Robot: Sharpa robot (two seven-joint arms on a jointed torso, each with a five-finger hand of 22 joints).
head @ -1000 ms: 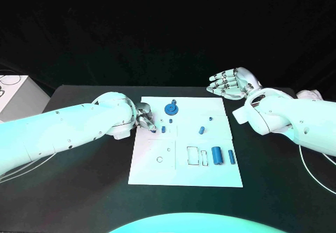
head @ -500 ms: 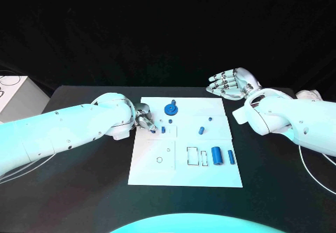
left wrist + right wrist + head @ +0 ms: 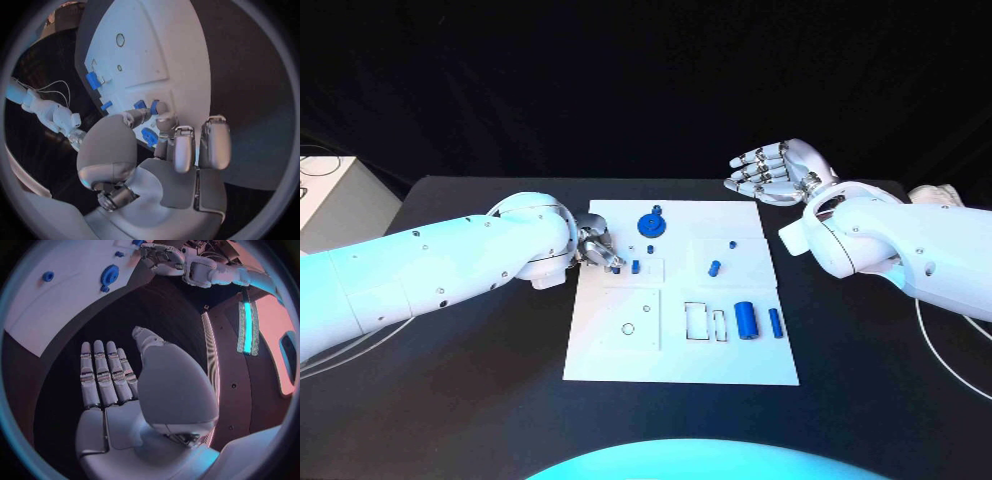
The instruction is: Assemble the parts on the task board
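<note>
- L hand (image 3: 596, 247) sat at the left edge of the task board (image 3: 632, 350), fingers curled down onto the board's upper-left area. In the left wrist view the same hand (image 3: 169, 145) had its fingertips (image 3: 164, 120) closed around a small blue part (image 3: 154, 106); looked like a pinch on it, w/ a second small blue piece (image 3: 140, 104) touching just beside.
- Head view showed that spot as a small blue part (image 3: 635, 267) right by the L fingertips, near a faint square outline on the board.
- R hand (image 3: 776, 168) was held up off the table, beyond the board's far right corner, palm showing, fingers together & holding nothing. Right wrist view agreed: R hand (image 3: 119, 385) flat, fingers stretched out side by side over dark table (image 3: 169, 315), nothing in it.
- Other parts on the board: round blue gear-like piece (image 3: 652, 224) near the far edge, center; tiny blue peg (image 3: 731, 244) to its right; short blue piece (image 3: 715, 268) below that peg.
- Nearer row, right half: large blue cylinder (image 3: 746, 320) lying flat, w/ a thin blue rod (image 3: 775, 322) just beside it on the right; two empty rectangular slots (image 3: 695, 320) to the left of the cylinder.
- Small oval hole (image 3: 629, 328) in the board's left half, well apart from the L hand.
</note>
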